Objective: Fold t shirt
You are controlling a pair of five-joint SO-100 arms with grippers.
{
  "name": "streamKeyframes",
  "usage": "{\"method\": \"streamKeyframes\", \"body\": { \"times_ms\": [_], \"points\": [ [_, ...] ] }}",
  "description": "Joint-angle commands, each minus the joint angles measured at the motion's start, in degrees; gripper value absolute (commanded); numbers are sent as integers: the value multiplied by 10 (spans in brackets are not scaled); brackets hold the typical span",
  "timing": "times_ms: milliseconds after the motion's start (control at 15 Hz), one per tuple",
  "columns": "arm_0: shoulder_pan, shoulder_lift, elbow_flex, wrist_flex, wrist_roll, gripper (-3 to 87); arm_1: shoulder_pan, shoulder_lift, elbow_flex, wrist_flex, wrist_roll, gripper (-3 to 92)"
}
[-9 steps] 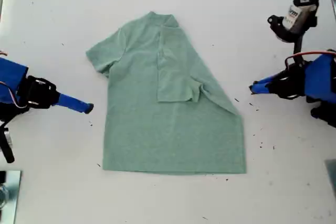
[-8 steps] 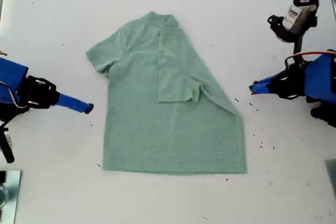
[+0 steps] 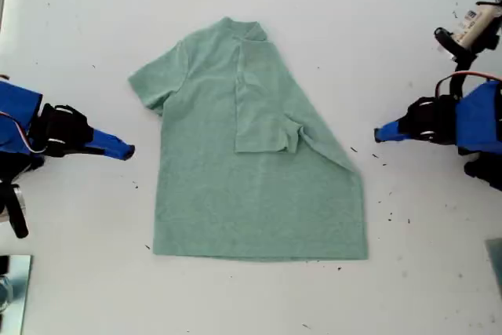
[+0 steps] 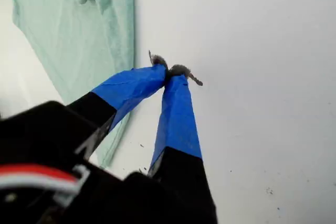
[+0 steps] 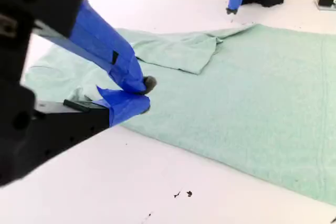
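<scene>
— How do the jaws stand?
— My first gripper [image 4: 168,72] has its blue-taped tips pressed together on nothing; my second gripper [image 5: 139,95] is nearly closed, also empty (both off the cloth).
— And the pale sage-green soft fabric t shirt [image 3: 251,162]?
— Flat on the white table [image 3: 376,21] between them, collar toward the exterior view's top, one sleeve folded inward.
</scene>
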Motion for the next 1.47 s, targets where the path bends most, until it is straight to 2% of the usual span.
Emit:
{"method": "streamKeyframes", "body": {
  "times_ms": [0, 133, 267, 333, 400, 533, 600, 667, 800, 1000, 1067, 1267, 1400],
  "points": [
    [-14, -44, -93, 18, -8, -3, -4, 6, 39, -4, 11, 25],
    [-24, -275, -277, 79, 11, -3, -8, 6, 39, -4, 17, 25],
    [-58, -521, -510, 205, 73, -3, -7, 6, 39, -4, 18, 25],
    [-89, -610, -613, 255, 130, -3, -7, 6, 39, -4, 19, 25],
    [-127, -658, -681, 282, 173, -3, -9, 6, 39, -4, 23, 25],
    [-210, -701, -714, 287, 251, 22, -17, 6, 39, -5, 29, 25],
    [-240, -719, -716, 287, 276, 139, -21, 6, 39, -5, 32, 25],
    [-258, -729, -717, 284, 294, 211, -24, 6, 39, -5, 33, 25],
    [-308, -751, -705, 274, 333, 283, -24, 6, 39, -5, 31, 25],
    [-367, -800, -686, 232, 367, 284, -14, 6, 39, -5, 20, 25],
    [-390, -823, -653, 198, 384, 281, -11, 6, 39, -5, 17, 25],
    [-450, -896, -498, 37, 408, 272, -11, 6, 40, -5, 9, 25],
    [-448, -961, -478, -15, 402, 270, -11, 6, 40, -5, 4, 25]
  ]
}}
